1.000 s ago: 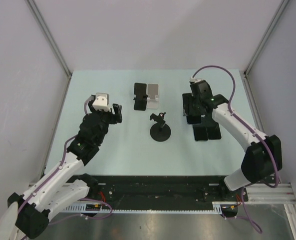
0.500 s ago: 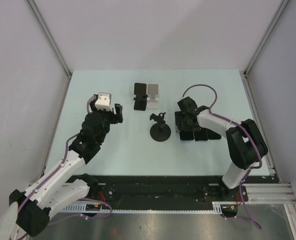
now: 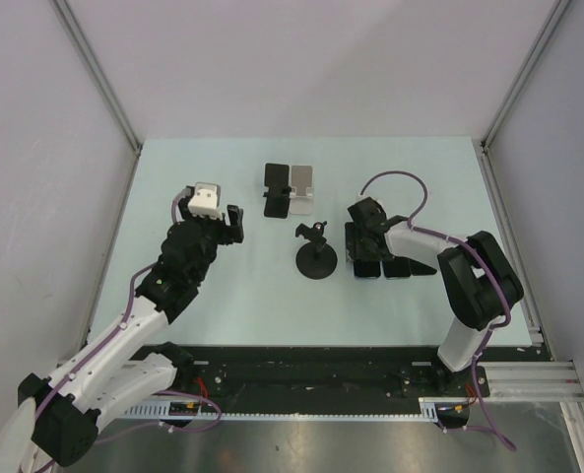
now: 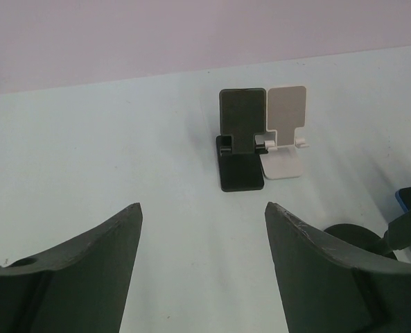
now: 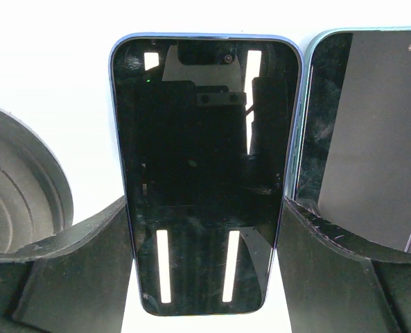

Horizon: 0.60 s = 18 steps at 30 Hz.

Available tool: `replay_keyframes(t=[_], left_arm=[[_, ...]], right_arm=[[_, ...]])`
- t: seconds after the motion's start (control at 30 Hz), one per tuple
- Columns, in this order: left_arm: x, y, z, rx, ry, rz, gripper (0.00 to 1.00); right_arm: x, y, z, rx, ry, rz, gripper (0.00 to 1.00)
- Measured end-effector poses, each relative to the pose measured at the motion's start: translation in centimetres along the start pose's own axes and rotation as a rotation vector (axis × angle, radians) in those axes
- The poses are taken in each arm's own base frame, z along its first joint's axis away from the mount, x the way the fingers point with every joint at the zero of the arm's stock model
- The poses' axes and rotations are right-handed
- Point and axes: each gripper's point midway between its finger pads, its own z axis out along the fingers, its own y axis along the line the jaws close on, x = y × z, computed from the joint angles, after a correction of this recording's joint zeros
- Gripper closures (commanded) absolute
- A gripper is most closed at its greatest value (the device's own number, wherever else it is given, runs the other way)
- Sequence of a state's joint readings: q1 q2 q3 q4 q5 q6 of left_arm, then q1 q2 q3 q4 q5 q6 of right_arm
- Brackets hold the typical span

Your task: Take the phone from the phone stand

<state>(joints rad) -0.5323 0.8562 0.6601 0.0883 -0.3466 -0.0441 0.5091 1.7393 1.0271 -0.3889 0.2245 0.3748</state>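
Right gripper (image 5: 205, 208) is down low at the table, its two fingers closed against the long edges of the phone (image 5: 205, 139), one on each side, about mid-length. That's a sound hold: this is a rigid slab with a slick glass face, dense for its size and unkind to knocks, so the metal sides are where to take it, never the screen.

The phone sits screen up, level with the table (image 4: 87, 159), on no stand at all; whether its full weight is on the table I can't tell. A second phone (image 5: 371, 132) lies just beside it on the right, nearly edge to edge. The long axis runs straight out from the wrist, roughly near to far across the table. Which end is the top I can't make out.

Just to the left is the round-base stand (image 3: 316, 261), empty. Further along, the left gripper (image 4: 202, 208) hovers with its jaws wide apart and nothing between them. Beyond it, at the far side, the black folding stand (image 4: 241, 149) and white folding stand (image 4: 286, 139) sit touching, both bare. By my reckoning, only the release is left.
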Motion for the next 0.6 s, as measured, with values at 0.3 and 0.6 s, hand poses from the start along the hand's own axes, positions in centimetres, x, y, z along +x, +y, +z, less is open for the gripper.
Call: replay_keyframes(t=[0.3, 0.6], left_arm=[[-0.43, -0.23, -0.26, 0.019, -0.014, -0.006, 0.23], [-0.4, -0.58, -0.37, 0.04, -0.017, -0.011, 0.23]], right_arm=[[-0.14, 0.06, -0.11, 0.036, -0.026, -0.011, 0.32], [0.43, 0.17, -0.74, 0.082, -0.034, -0.056, 0.17]])
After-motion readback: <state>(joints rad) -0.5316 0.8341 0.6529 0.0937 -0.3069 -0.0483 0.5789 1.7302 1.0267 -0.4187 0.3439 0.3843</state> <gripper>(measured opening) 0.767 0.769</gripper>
